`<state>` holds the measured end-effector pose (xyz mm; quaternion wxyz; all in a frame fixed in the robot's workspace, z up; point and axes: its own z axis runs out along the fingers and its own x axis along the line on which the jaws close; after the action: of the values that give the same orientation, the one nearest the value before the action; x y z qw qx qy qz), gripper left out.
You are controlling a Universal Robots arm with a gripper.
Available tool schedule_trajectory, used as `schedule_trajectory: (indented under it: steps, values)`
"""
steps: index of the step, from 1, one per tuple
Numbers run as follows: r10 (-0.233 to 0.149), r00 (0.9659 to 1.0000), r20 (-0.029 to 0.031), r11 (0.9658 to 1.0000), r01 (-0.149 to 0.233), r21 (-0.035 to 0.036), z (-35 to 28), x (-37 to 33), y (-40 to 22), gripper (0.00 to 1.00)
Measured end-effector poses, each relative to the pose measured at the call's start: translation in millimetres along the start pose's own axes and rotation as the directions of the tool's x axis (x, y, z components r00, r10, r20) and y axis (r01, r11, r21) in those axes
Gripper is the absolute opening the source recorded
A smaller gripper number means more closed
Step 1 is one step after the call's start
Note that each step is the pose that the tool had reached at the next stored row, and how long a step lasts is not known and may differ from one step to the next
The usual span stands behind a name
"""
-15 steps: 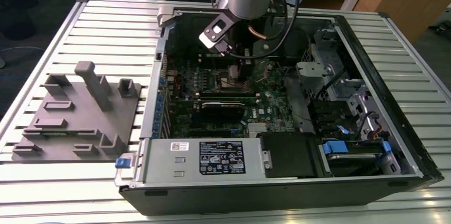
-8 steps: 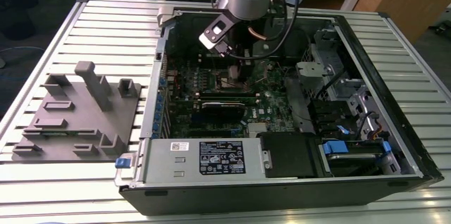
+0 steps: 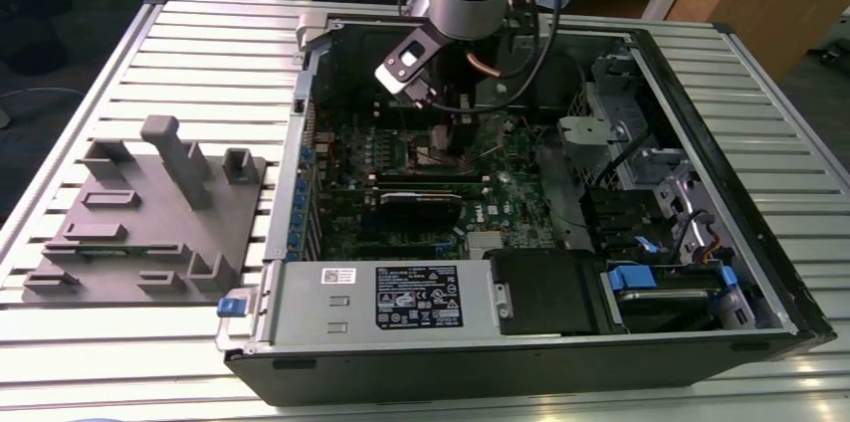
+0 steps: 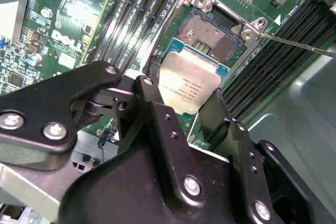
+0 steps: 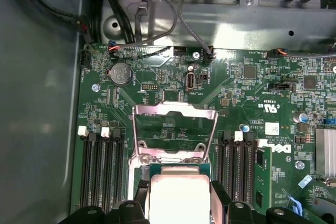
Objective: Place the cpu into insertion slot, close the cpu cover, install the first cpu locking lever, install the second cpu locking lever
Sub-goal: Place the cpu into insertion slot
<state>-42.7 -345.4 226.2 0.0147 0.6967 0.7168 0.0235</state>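
My gripper (image 4: pixel 186 92) is shut on the cpu (image 4: pixel 190 83), a pale silver square chip pinched at two opposite edges by the black fingers (image 4: pixel 223 109). The chip hangs over the near part of the insertion slot (image 4: pixel 211 34), whose tan-gold centre shows beyond it. In the first wrist view the cpu (image 5: pixel 176 198) sits between the gripper (image 5: pixel 178 199) fingers, and the cpu cover (image 5: pixel 176 109) stands swung open behind the socket. Thin wire locking levers (image 4: pixel 299 45) stick out beside the socket. In the exterior view the gripper (image 3: pixel 452 111) reaches down inside the open computer case over the green motherboard (image 3: pixel 512 193).
Long black memory slots (image 5: pixel 102 171) flank the socket on both sides. The case wall (image 3: pixel 724 158), drive cage and cables ring the motherboard. A power supply (image 3: pixel 398 298) fills the case's front. A grey parts fixture (image 3: pixel 146 218) lies on the slatted table at the exterior view's left.
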Motion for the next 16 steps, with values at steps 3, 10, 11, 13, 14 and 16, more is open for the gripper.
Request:
schedule_trajectory:
  steps: [3,10,11,13,14,16]
  values:
    - [-0.001,0.9999,0.0123,1.0000,0.001,0.0004,1.7,3.0,-0.2,0.54]
    - [-0.003,0.9986,0.0525,1.0000,0.003,0.0015,7.0,8.1,-1.9,0.54]
    - [-0.003,0.9986,0.0527,1.0000,0.003,0.0017,7.1,8.2,-2.1,0.54]
    - [-0.003,0.9986,0.0529,1.0000,0.003,0.0017,7.2,8.2,-2.5,0.54]
    - [-0.003,0.9986,0.0527,1.0000,0.003,0.0016,7.4,8.2,-3.0,0.54]
    - [-0.003,0.9986,0.0526,1.0000,0.003,0.0015,7.7,8.3,-4.4,0.54]
